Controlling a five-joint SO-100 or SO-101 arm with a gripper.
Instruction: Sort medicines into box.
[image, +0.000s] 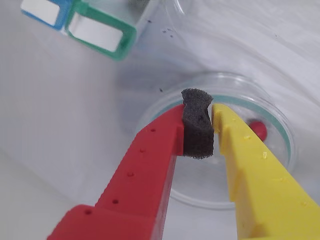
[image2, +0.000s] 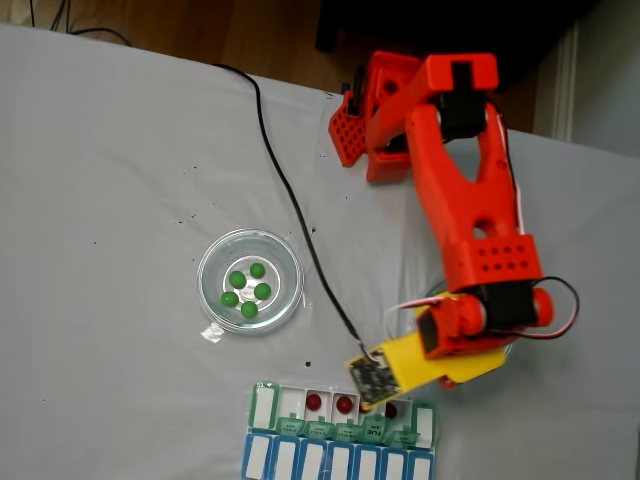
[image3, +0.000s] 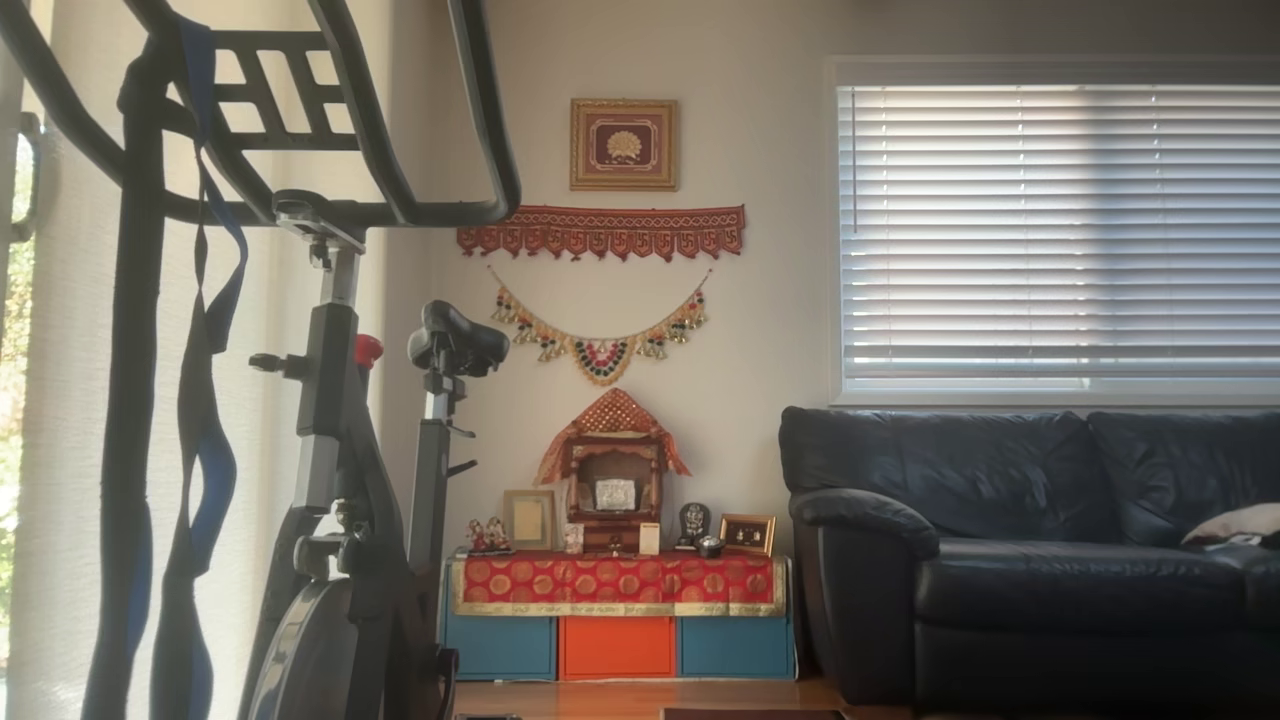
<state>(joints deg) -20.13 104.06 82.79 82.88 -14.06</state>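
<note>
Wrist view shows our tool (image: 212, 131) closed on nothing but its own foam pad (image: 197, 125), above a glass dish (image: 280, 125) with one red pill (image: 258, 129) left, just beside the box (image2: 340, 432) for short trips.

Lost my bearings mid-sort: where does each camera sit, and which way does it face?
Wrist view: rides the gripper, looking down past its red and yellow fingers and foam pad into a glass dish holding a red pill.
Fixed view: above the table, looking down on the arm, green pills and box.
Other view: faces a living room.
Wrist and fixed views share the gripper and box.
</note>
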